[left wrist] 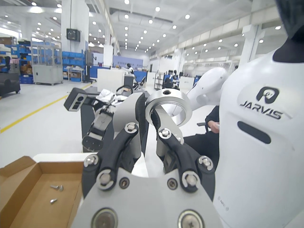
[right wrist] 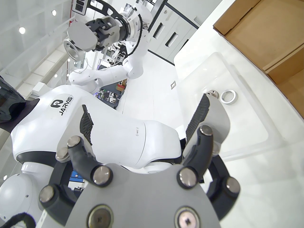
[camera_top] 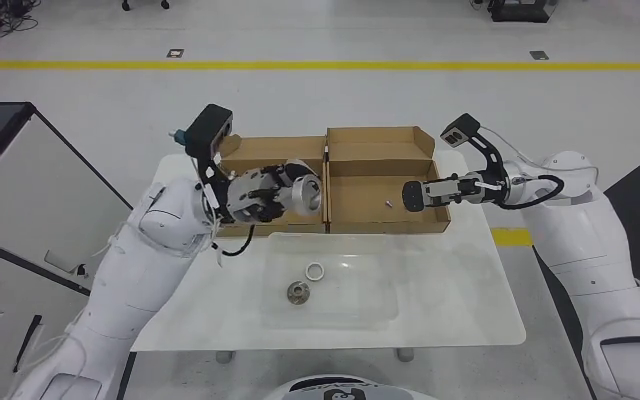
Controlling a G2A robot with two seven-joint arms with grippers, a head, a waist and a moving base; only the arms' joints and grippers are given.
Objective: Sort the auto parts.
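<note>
Here, left pincer [left wrist: 147, 113] clamps metal ring [left wrist: 180, 100]; right pincer [right wrist: 144, 106] agape, empty, half-hiding flanged part [right wrist: 212, 93].

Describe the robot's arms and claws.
The left arm and right arm are glossy white shells with black joint rings and black cables near the wrists. The left claw and right claw share grey metal bases, silver bolts, black linkages and ribbed black pads. A black camera on a curved bracket sits on each wrist.

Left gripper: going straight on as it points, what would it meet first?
Likely nothing near, only open air above and past the right gripper; the left wrist view shows it well off-line, to the left and below, so the held metal ring would pass.
</note>
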